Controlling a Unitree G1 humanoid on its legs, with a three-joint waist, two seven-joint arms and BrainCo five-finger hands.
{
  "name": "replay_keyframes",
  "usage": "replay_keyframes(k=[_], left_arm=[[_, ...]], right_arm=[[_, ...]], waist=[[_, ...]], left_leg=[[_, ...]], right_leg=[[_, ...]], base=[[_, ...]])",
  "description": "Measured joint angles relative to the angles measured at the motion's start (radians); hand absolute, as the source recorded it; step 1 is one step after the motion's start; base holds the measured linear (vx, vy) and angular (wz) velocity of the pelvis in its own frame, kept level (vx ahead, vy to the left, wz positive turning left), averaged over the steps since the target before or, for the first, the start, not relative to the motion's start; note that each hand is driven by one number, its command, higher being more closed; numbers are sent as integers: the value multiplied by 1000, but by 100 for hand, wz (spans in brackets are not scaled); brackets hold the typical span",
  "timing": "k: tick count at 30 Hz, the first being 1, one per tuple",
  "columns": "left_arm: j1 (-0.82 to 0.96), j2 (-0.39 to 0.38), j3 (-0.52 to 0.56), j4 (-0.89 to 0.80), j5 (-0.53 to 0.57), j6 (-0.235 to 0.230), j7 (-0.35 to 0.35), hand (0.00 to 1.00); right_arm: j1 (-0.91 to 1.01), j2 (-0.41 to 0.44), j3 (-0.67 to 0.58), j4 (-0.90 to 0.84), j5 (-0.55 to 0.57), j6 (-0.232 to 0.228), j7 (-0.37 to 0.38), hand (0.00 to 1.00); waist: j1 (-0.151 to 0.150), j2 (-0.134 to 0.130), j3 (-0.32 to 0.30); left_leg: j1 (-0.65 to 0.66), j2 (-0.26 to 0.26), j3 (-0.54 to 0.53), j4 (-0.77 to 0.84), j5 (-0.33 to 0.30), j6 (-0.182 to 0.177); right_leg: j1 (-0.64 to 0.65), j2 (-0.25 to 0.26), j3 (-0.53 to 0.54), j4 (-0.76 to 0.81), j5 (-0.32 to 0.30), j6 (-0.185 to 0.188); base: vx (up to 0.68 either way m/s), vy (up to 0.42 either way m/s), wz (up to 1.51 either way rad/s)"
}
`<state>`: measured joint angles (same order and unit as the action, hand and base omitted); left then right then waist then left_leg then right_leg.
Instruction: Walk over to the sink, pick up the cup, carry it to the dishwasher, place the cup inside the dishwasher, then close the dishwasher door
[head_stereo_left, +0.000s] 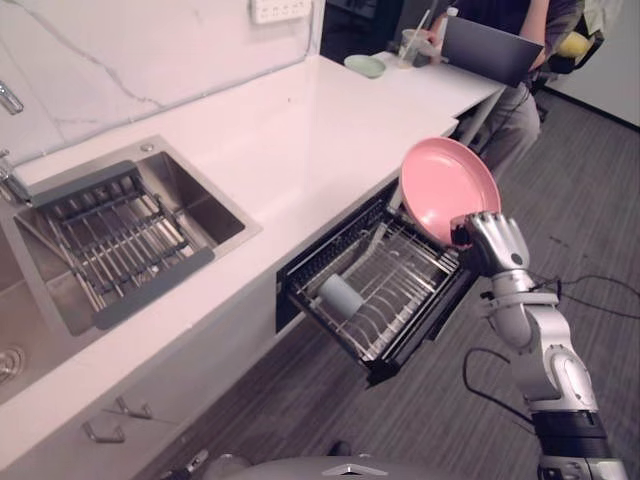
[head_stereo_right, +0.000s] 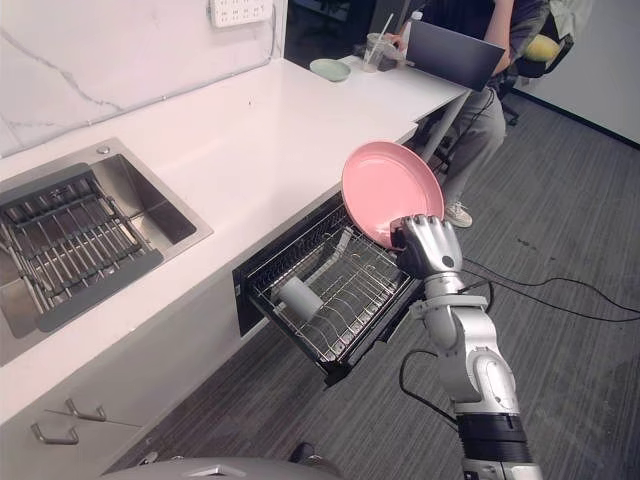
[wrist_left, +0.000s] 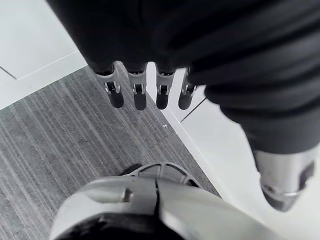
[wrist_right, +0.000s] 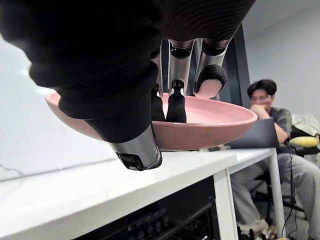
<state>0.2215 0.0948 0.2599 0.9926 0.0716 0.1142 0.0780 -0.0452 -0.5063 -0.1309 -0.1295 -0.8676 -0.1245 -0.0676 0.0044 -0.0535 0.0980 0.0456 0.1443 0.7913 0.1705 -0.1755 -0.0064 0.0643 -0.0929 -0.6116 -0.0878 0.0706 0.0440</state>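
My right hand (head_stereo_left: 492, 245) is shut on the rim of a pink plate (head_stereo_left: 445, 185), held roughly level above the right end of the open dishwasher drawer (head_stereo_left: 380, 365). In the right wrist view the fingers (wrist_right: 175, 102) curl over the plate's rim (wrist_right: 210, 127) and the thumb presses from below. A pale grey cup (head_stereo_right: 298, 297) lies on its side in the wire rack (head_stereo_right: 350, 290), left of the plate. My left hand (wrist_left: 135, 95) hangs over the grey floor with straight fingers and holds nothing.
The steel sink (head_stereo_left: 190, 200) with a grey drying rack (head_stereo_left: 110, 230) is at the left of the white counter (head_stereo_left: 300, 130). At the far end a person (head_stereo_left: 510, 100) sits with a laptop (head_stereo_left: 490, 50), beside a green plate (head_stereo_left: 365, 65) and a glass (head_stereo_left: 412, 45).
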Motion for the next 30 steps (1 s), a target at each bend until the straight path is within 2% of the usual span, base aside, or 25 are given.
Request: replay_keyframes(k=[3, 4, 5, 10, 15, 19, 22, 26, 28, 29, 30], left_arm=[[-3, 1, 10, 0, 0, -4, -4, 0], [-11, 1, 9, 0, 0, -5, -9, 0], [-33, 2, 4, 0, -2, -8, -19, 0], [-86, 2, -34, -2, -33, -19, -21, 0], [-110, 5, -91, -25, -92, -28, -43, 0], [-147, 7, -148, -45, -136, -28, -65, 0], [-162, 7, -172, -75, -160, -27, -71, 0], [-163, 6, -225, -81, -191, -26, -83, 0], [-163, 4, -239, -86, -207, -26, -85, 0], [-163, 4, -245, -93, -221, -25, -86, 0], [-163, 4, -245, -99, -226, -24, -87, 0]], right_arm=[[-33, 7, 35, 79, 0, 11, -3, 100], [-64, 8, 54, 124, 0, 27, -6, 100], [-105, 8, 67, 179, 0, 62, -11, 100], [-227, 8, 129, 376, 7, 126, -59, 100], [-324, -11, 139, 450, 47, 150, -113, 100], [-447, -52, 170, 578, 61, 167, -116, 100], [-550, -74, 206, 702, 114, 186, -115, 100], [-620, -94, 207, 822, 208, 223, -113, 100], [-638, -106, 206, 849, 245, 243, -114, 100], [-647, -114, 203, 862, 256, 262, -113, 0], [-649, -117, 202, 862, 259, 269, -114, 0]], waist=[[5, 2, 26], [4, 9, 48], [5, 23, 78], [10, 63, 162], [10, 100, 221], [12, 143, 280], [17, 171, 322], [29, 212, 344], [27, 219, 348], [27, 223, 350], [26, 223, 350]], left_leg=[[-48, 2, -7, 21, 6, 12], [-78, 5, -18, 41, 7, 18], [-118, 6, -28, 54, 9, 28], [-175, -8, -52, 55, 28, 53], [-237, -31, -87, 55, 49, 73], [-265, -66, -111, 15, 80, 94], [-278, -94, -121, -33, 115, 106], [-283, -113, -161, -51, 131, 111], [-284, -120, -170, -60, 139, 112], [-283, -125, -184, -67, 144, 114], [-283, -129, -193, -74, 149, 115]], right_leg=[[-45, -4, -5, 0, 13, -7], [-66, -6, -6, 1, 20, -10], [-97, -9, -11, 4, 29, -14], [-144, -21, -30, 7, 50, -19], [-198, -42, -33, 7, 72, -18], [-233, -63, -38, 7, 93, -18], [-261, -75, -39, 7, 108, -22], [-277, -88, -37, 27, 109, -22], [-283, -95, -38, 35, 109, -22], [-285, -98, -38, 40, 109, -22], [-287, -100, -40, 41, 109, -22]], base=[[-63, 88, 4], [-79, 92, 10], [-98, 115, 11], [-68, 103, 13], [-67, 161, 6], [-72, 158, 9], [-87, 159, 5], [-60, 142, 2], [-22, 119, 5], [-16, 111, 3], [-9, 101, 5]])
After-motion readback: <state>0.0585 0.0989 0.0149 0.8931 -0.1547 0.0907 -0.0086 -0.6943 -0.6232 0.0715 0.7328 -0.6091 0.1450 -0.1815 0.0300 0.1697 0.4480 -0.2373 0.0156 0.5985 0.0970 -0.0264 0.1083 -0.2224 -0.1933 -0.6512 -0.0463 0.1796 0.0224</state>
